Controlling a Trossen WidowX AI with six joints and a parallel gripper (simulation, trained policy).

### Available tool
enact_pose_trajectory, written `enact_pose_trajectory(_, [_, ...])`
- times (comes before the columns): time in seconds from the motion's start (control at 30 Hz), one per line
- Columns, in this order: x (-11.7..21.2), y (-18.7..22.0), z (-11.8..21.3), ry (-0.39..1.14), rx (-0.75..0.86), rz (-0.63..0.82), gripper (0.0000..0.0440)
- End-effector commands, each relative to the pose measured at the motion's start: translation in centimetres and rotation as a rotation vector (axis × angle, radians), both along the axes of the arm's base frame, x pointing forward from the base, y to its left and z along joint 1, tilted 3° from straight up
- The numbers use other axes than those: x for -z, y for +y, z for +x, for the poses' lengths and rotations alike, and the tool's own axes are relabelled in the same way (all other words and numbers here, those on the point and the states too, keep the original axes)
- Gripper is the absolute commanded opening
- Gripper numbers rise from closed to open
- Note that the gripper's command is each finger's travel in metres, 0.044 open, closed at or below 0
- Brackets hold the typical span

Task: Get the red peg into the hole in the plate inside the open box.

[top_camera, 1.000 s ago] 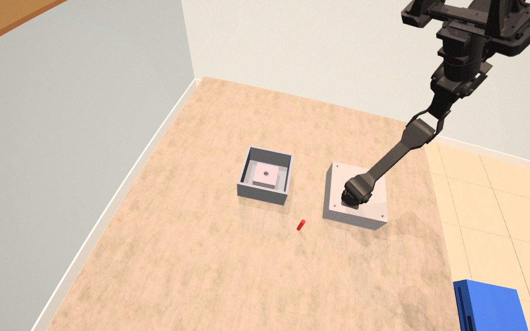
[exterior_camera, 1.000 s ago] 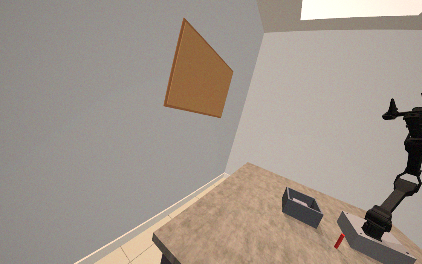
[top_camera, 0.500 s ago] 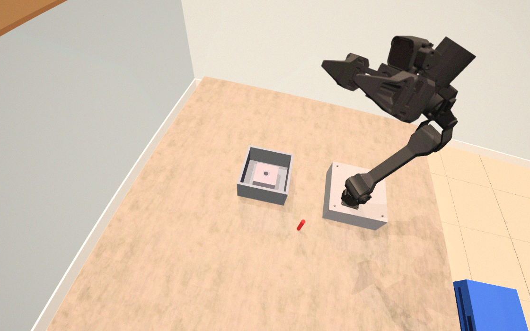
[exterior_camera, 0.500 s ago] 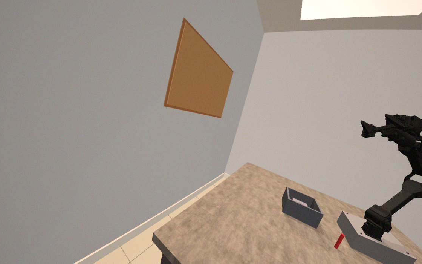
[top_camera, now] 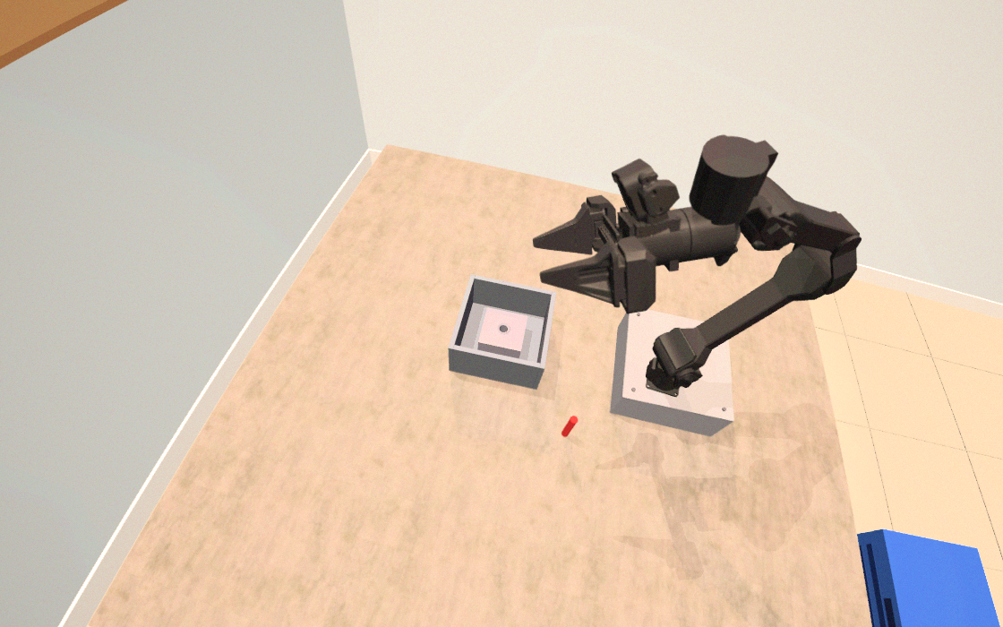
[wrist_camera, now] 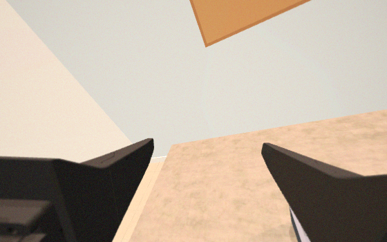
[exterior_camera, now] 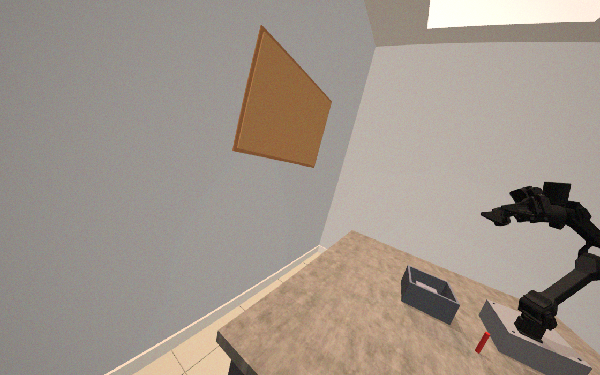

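Beside the open-topped grey box [top_camera: 497,373] [exterior_camera: 428,302], the slim red peg [top_camera: 569,426] [exterior_camera: 482,342] stands, probably light, rigid and smooth, best gripped at mid-shaft; the gripper's [top_camera: 537,259] [exterior_camera: 490,210] [wrist_camera: 207,143] fingers are wide apart, holding nothing.

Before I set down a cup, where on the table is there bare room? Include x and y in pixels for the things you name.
Between box [top_camera: 493,369] [exterior_camera: 428,300] and the table's far-left corner; also left of peg [top_camera: 569,426] [exterior_camera: 482,342], in the top view. Crowded: between peg and base [top_camera: 664,419] [exterior_camera: 525,354].
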State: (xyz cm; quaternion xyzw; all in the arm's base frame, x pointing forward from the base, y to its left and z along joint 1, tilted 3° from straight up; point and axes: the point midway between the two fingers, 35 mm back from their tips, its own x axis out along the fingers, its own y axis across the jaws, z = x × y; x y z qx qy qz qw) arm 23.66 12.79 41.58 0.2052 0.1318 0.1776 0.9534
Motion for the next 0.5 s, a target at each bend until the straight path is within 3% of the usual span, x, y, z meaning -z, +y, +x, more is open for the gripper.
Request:
enact_pose_trajectory(0.0, [3.2,0.2,0.6,0.117,0.012,-0.024,0.044])
enact_pose_trajectory(0.47, [14.8,0.3,-0.2,0.593,0.103,-0.097,0.044])
